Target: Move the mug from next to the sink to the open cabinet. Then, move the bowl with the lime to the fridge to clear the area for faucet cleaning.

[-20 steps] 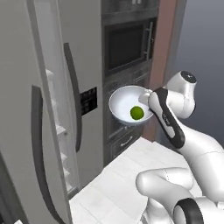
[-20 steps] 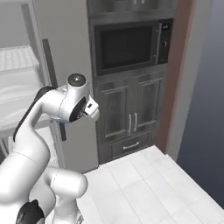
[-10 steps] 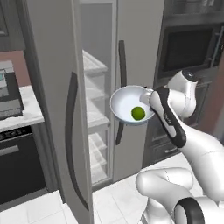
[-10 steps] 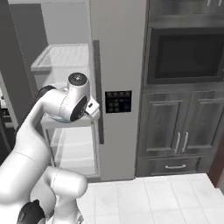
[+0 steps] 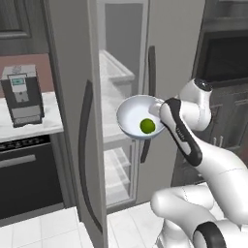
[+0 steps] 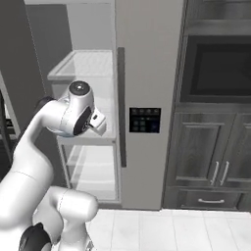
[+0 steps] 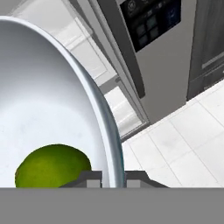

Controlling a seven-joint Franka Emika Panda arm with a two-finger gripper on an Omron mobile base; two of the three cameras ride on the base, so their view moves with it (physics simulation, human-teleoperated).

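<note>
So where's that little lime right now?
The lime sits inside the white bowl, which the gripper holds by its rim in mid-air, right in front of the open fridge in the left base view.

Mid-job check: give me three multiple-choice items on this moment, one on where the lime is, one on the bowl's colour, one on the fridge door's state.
1. Where is the lime?
A. In the bowl
B. On a fridge shelf
C. On the floor

2. What colour is the bowl?
A. Red
B. White, faintly blue-grey
C. Black

3. What state is the fridge's left door in?
A. Shut
B. Removed
C. Open

Answers:
1. A: the lime lies inside the bowl, which the gripper holds by its rim.
2. B: its inner wall shows pale white in the hand view.
3. C: the fridge door is swung out, baring white shelves.
</note>
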